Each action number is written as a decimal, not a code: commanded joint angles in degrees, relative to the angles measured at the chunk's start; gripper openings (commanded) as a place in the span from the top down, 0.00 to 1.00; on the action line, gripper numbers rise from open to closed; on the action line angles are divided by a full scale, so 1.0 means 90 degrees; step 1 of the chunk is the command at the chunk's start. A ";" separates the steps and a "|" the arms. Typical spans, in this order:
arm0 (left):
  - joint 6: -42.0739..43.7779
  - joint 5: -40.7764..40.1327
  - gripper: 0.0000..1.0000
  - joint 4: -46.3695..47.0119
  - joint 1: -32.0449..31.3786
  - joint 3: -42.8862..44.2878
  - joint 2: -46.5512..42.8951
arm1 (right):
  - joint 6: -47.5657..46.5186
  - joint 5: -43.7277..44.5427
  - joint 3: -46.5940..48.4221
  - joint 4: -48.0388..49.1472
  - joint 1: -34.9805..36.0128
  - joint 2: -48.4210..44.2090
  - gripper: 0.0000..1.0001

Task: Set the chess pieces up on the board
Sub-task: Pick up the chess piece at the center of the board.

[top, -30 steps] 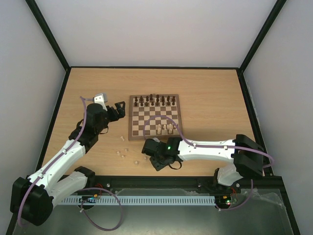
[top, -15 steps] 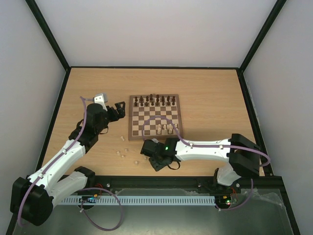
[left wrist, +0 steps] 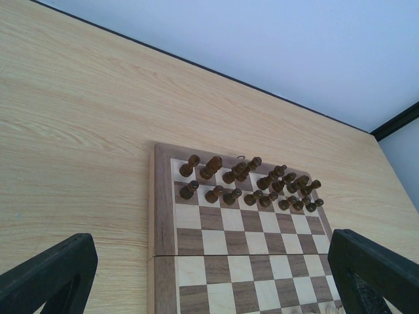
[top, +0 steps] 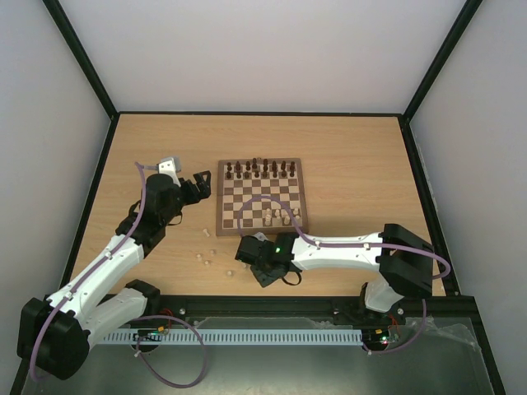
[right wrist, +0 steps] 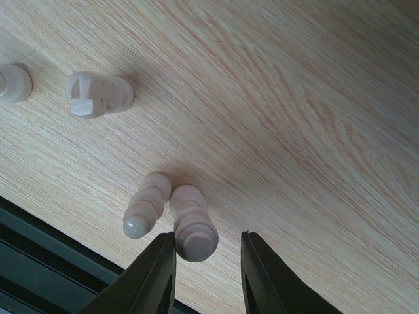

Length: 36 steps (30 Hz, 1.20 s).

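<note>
The board [top: 259, 197] lies mid-table. Dark brown pieces [top: 262, 170] fill its two far rows and also show in the left wrist view [left wrist: 249, 183]. A few pale pieces [top: 280, 217] stand at its near right. Several pale pieces [top: 206, 257] lie loose on the table left of the board's near edge. My right gripper [right wrist: 208, 261] is open and low over the table. A pale piece [right wrist: 193, 226] stands between its fingers, against the left finger [right wrist: 154, 275]. A second pale piece [right wrist: 145, 206] stands just outside. My left gripper [top: 200, 185] is open and empty, left of the board.
A pale rook [right wrist: 98, 93] and another pale piece [right wrist: 13, 83] stand further off in the right wrist view. The table's dark near edge [right wrist: 39, 261] runs close behind the two pieces. Black frame rails border the table [top: 107, 189].
My right arm has slid a little to the left, toward the loose pale pieces near the table's front edge. The left arm has not moved.
</note>
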 commanded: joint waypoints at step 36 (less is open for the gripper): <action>0.0072 0.0039 0.00 -0.0005 -0.0015 0.0120 -0.0044 | -0.0190 0.0167 0.0389 -0.0090 0.0040 0.0473 0.90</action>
